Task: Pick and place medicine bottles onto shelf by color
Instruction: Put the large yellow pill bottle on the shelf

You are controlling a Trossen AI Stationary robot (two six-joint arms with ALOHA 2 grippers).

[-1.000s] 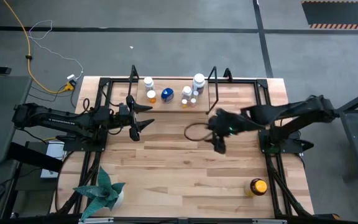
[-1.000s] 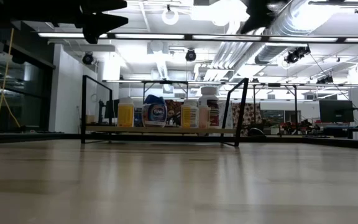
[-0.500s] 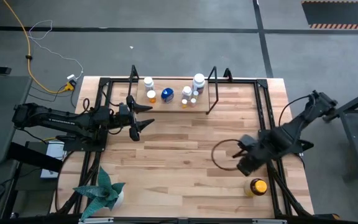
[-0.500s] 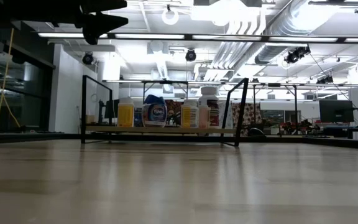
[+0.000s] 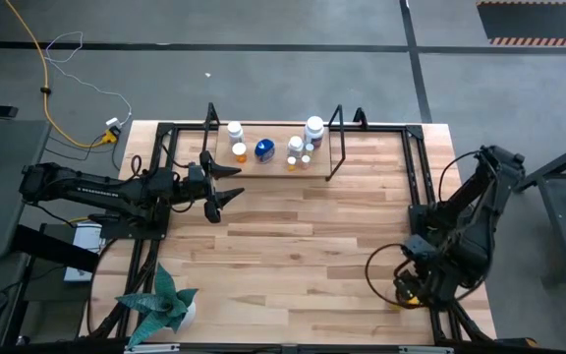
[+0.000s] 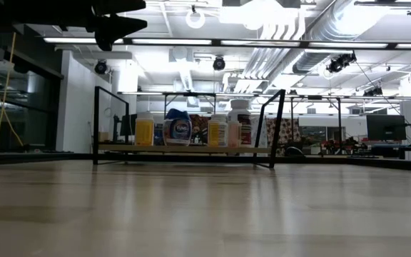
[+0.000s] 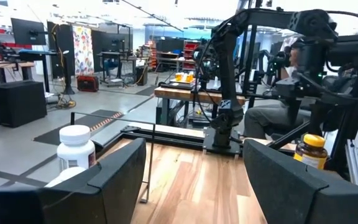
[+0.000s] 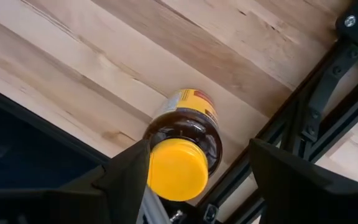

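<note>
Right gripper [image 8: 194, 180] swung down over amber bottle [image 8: 185, 140], fingers apart, yellow label unreadable

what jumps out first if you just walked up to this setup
The right gripper, fingers open, hangs right above the amber bottle with the yellow cap standing alone at the table's near right corner. Across the table, a row of small medicine bottles already stands on the light wooden shelf at the far edge. The left gripper hovers open just in front of that shelf.
</note>
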